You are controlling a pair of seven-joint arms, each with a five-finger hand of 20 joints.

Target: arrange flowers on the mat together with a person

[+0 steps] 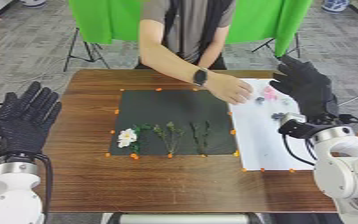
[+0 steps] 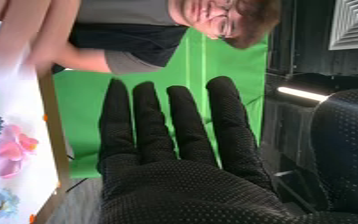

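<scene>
Right hand spread and empty, pink flower near it.
Just past the flower from it hangs a person's hand; if both go for that bloom, they could bump and crush petals.

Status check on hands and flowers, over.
Left hand, right hand open, empty. White flower on dark mat, pink flower on white sheet. Person's hand possibly in the way, over sheet's edge.

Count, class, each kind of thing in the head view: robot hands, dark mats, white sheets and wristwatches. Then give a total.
Robot hands: 2 (left hand, right hand)
Dark mat: 1
White sheet: 1
Wristwatch: 1
Total: 5
</scene>
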